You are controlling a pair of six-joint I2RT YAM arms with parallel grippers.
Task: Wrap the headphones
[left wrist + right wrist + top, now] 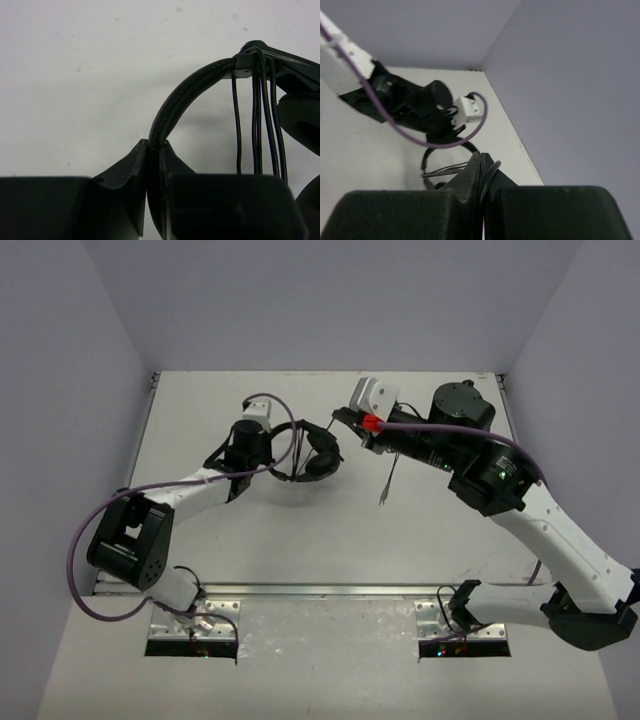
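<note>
The black headphones sit mid-table, between the two grippers. My left gripper is shut on their thin headband, the jaws pinched around it. Several loops of the thin black cable hang over the band's far end beside an earcup. My right gripper is just right of the headphones and is shut on the cable. The cable's free end with the plug trails down past the right arm. The headphones also show in the right wrist view.
Purple robot cables loop around both arms, one arching over the left wrist. Grey walls enclose the table on the left, back and right. Metal mounting brackets run along the near edge.
</note>
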